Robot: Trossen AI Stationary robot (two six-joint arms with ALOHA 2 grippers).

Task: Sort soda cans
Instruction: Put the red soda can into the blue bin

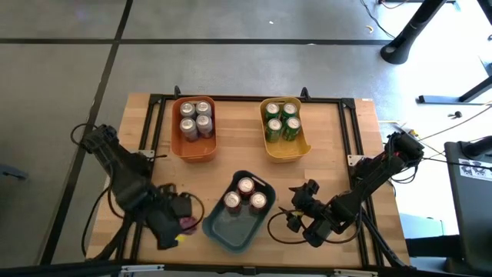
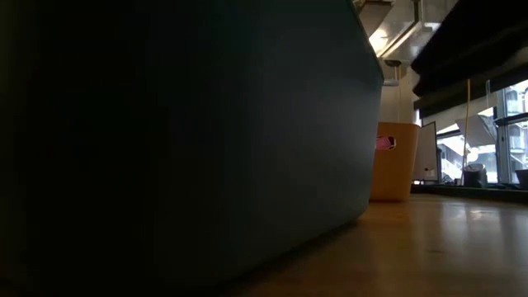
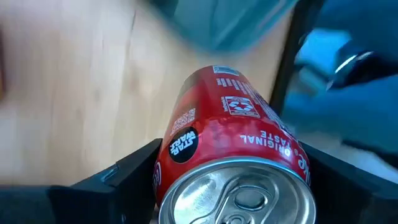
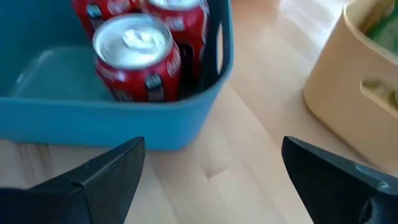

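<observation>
My left gripper point(image 1: 184, 218) is at the table's near-left, beside the blue-grey bin point(image 1: 217, 229), and is shut on a red soda can point(image 3: 233, 134). In the high view that can shows only as a pinkish patch point(image 1: 187, 224) under the gripper. Three red cans point(image 1: 246, 195) stand in the blue-grey bin's far end. Several silver cans point(image 1: 196, 118) fill the orange bin point(image 1: 194, 151), and several green cans point(image 1: 281, 121) fill the yellow bin point(image 1: 286, 151). My right gripper point(image 1: 297, 212) point(image 4: 211, 186) is open and empty, just right of the blue-grey bin. My left gripper pinches the red can between its two fingers point(image 3: 134, 171), one on each side of the body near the silver top point(image 3: 239, 196). The fingers come at it slanting from above. The can's far end points down at the wooden table; it does not rest there.
The blue-grey bin's wall point(image 2: 181, 140) fills most of the low view, with the yellow bin point(image 2: 394, 161) behind it. A black frame point(image 1: 246, 99) borders the tabletop. Cables point(image 1: 278, 228) lie by my right gripper. Bare wood point(image 1: 327, 154) lies between the bins and on the right.
</observation>
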